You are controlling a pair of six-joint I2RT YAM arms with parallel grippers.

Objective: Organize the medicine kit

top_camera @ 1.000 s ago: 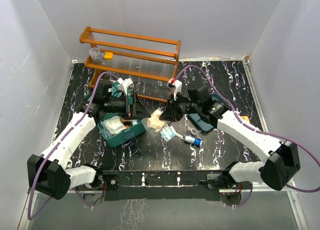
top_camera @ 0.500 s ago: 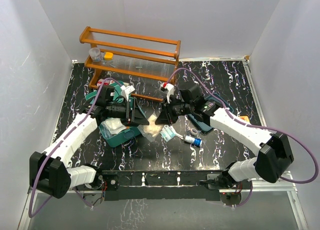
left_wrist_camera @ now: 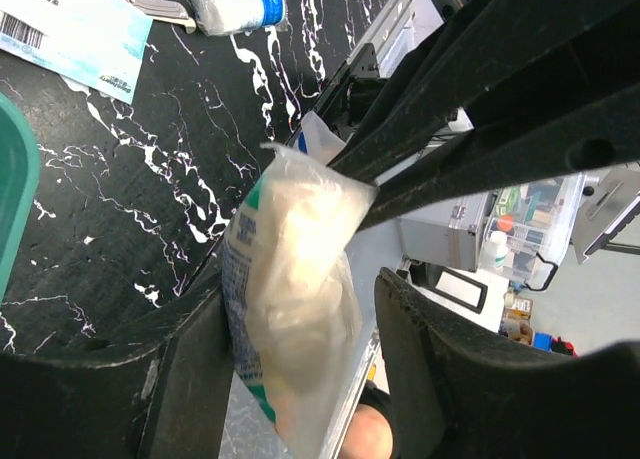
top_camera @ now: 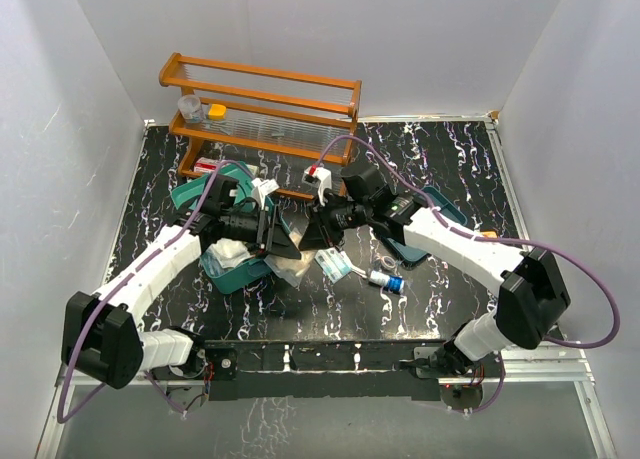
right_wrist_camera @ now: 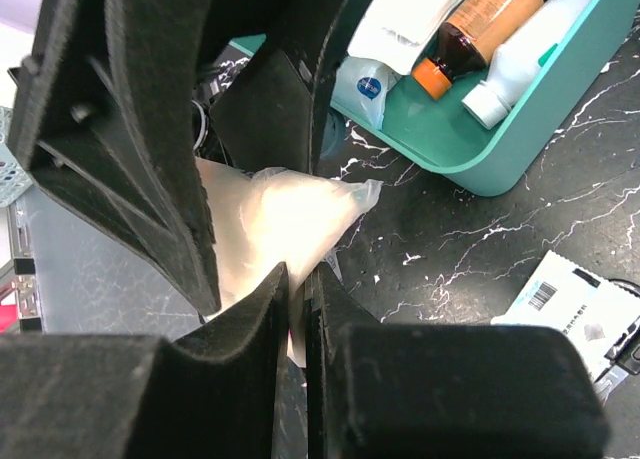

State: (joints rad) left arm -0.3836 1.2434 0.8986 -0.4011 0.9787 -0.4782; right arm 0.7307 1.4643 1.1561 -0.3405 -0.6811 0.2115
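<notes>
The left gripper (top_camera: pixel 282 247) and right gripper (top_camera: pixel 308 241) meet tip to tip above the middle of the table (top_camera: pixel 440 159). Between them is a clear pouch (left_wrist_camera: pixel 295 319) of pale stuff.

The right gripper's fingers (right_wrist_camera: pixel 250 339) are pinched nearly closed on one edge of the pouch. The left gripper's jaws stand part-open around the pouch. One finger (left_wrist_camera: pixel 190 379) touches it, and a thin gap shows on the other side.

The kit (top_camera: pixel 245 276) sits on the table with its lid up, just beside the left gripper at about 8 o'clock in the top view. It is near the right gripper in the same direction. It holds a brown bottle (right_wrist_camera: pixel 480 19), a white bottle (right_wrist_camera: pixel 530 59) and white sachets.

A packet (top_camera: pixel 335 266) and a blue-capped vial (top_camera: pixel 385 278) lie at 4 o'clock of the grippers. The rack (top_camera: pixel 260 104) stands at 11 o'clock.
</notes>
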